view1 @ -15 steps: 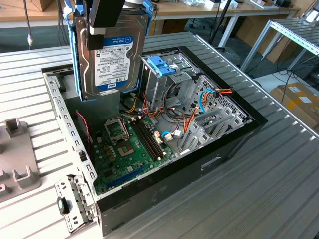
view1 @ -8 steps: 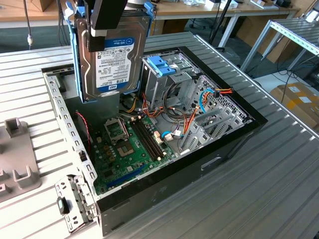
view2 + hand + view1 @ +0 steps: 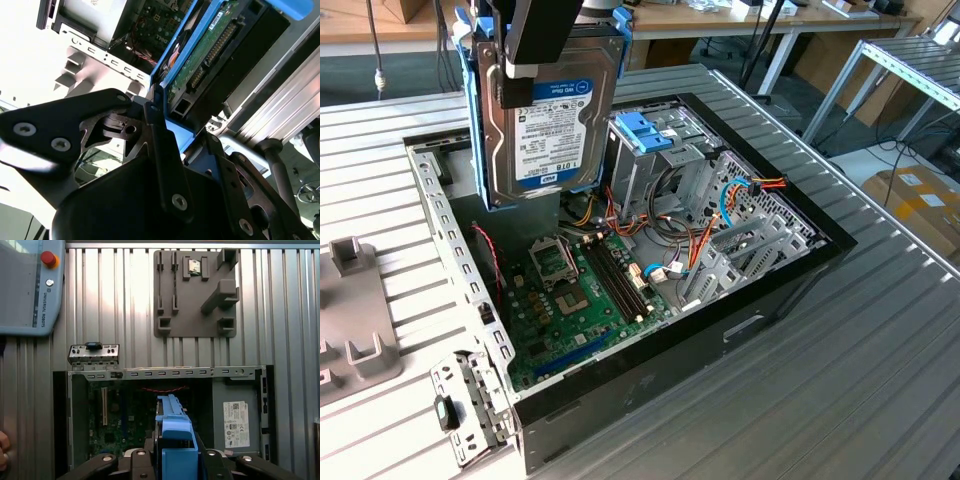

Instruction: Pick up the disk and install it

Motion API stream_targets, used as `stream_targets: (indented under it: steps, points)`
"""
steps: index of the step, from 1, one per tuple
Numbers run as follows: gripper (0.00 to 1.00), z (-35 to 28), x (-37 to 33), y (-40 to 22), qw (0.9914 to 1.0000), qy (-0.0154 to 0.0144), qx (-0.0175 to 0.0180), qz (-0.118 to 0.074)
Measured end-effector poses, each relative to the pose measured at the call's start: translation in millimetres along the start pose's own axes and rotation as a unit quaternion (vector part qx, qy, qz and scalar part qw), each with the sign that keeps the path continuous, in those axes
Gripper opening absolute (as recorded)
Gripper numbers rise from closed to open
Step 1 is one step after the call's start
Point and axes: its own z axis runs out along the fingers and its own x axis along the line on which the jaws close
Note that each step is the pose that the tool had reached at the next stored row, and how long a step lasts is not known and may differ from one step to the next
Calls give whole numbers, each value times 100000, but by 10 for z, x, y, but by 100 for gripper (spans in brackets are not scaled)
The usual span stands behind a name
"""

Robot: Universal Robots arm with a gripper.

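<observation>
The disk (image 3: pixel 548 125), a silver-faced hard drive in a bright blue carrier, hangs upright over the far left part of the open computer case (image 3: pixel 770 300), above the motherboard (image 3: pixel 575 300). My gripper (image 3: pixel 538 70) is shut on its upper part, one dark finger crossing its labelled face. The second wrist view shows the disk's green circuit-board side (image 3: pixel 207 47) and blue rail clamped between the black fingers (image 3: pixel 162 145). The first wrist view looks along the blue carrier's edge (image 3: pixel 172 432) down into the case. The metal drive cage (image 3: pixel 655 165) with a blue clip stands just to the disk's right.
Orange and blue cables (image 3: pixel 720 205) run beside the cage. A grey fixture plate (image 3: pixel 195 290) and a small metal bracket (image 3: pixel 94 354) lie on the ribbed table beyond the case wall. A teach pendant (image 3: pixel 30 285) rests nearby. A person's hand (image 3: pixel 2 445) touches the frame edge.
</observation>
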Motion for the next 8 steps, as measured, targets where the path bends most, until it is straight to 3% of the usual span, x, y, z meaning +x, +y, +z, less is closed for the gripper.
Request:
stream_targets:
  steps: [8]
  points:
    - [37,3,54,-7,100000,0,0,2]
